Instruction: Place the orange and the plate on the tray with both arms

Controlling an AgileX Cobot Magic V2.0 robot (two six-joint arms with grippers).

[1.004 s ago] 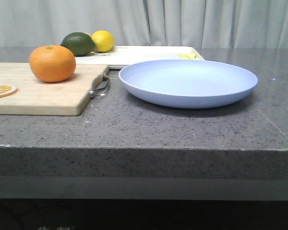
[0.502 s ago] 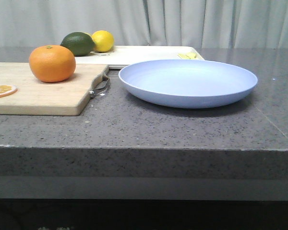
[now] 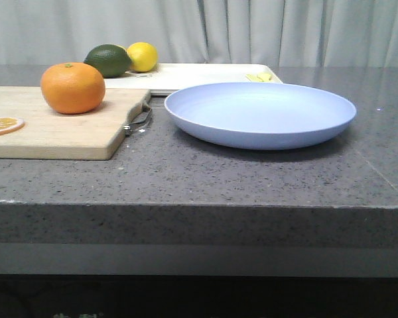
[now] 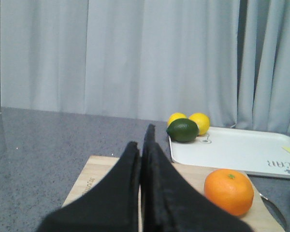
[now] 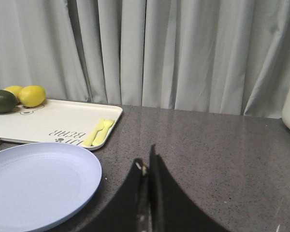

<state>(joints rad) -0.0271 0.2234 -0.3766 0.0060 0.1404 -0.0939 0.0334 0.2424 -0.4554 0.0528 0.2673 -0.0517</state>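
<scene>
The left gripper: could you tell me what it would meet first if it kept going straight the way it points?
Probably the curtain at the back. The shut left gripper points over the cutting board towards it, passing left of the orange; depth is uncertain.

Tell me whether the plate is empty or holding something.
Empty. The plate shows only bare lavender-blue surface; the orange sits apart on the cutting board.
</scene>
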